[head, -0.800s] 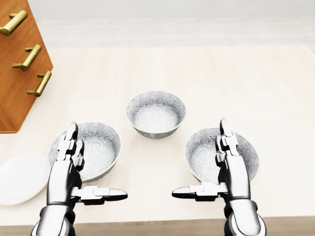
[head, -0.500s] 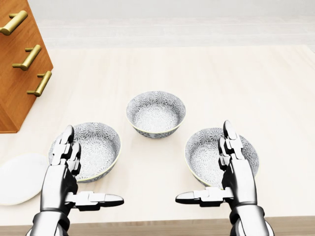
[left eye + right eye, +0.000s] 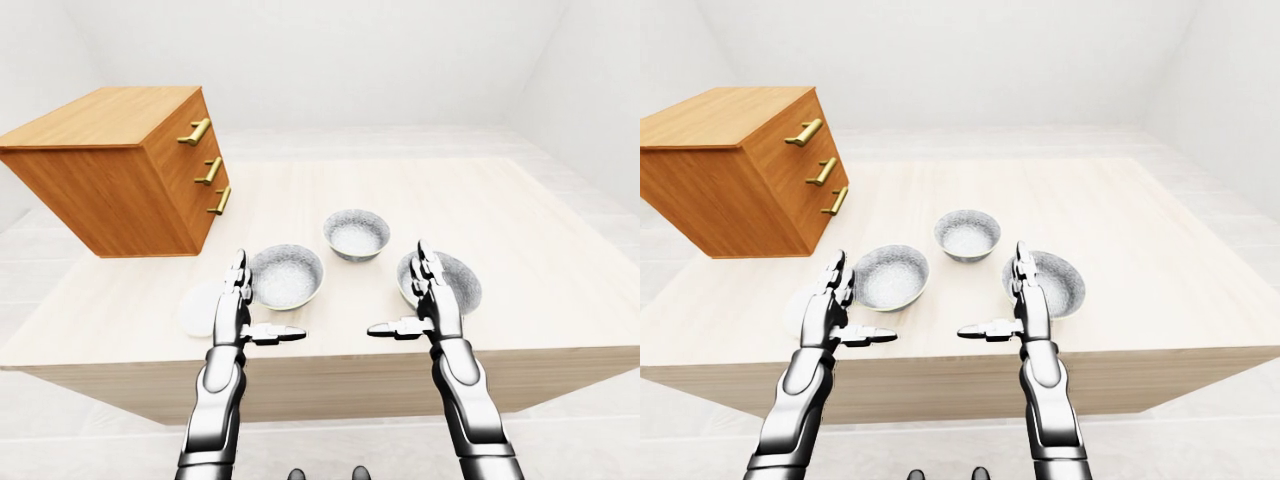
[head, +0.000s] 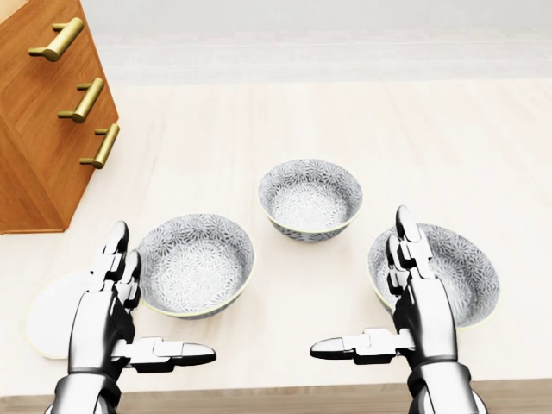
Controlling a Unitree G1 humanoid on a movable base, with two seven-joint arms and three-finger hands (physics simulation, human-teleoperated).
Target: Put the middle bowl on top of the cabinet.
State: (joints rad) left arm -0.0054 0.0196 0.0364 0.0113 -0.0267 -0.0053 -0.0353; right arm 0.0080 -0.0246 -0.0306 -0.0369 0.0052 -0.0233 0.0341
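Left hand (image 4: 108, 317), right hand (image 4: 416, 317) hover empty, fingers spread; reach for middle bowl (image 4: 310, 199) risks clipping left bowl (image 4: 197, 263), right bowl (image 4: 457, 272).

A bare simulated room, staged as a simple home dining spot. Plain white walls (image 3: 350, 60) and a pale tiled floor (image 3: 25, 260) surround one light wooden tabletop (image 3: 520, 230). On it stand a wooden cabinet (image 3: 120, 170) with brass handles (image 3: 196, 131), three patterned bowls (image 4: 309, 197) and a white plate (image 4: 50, 315).
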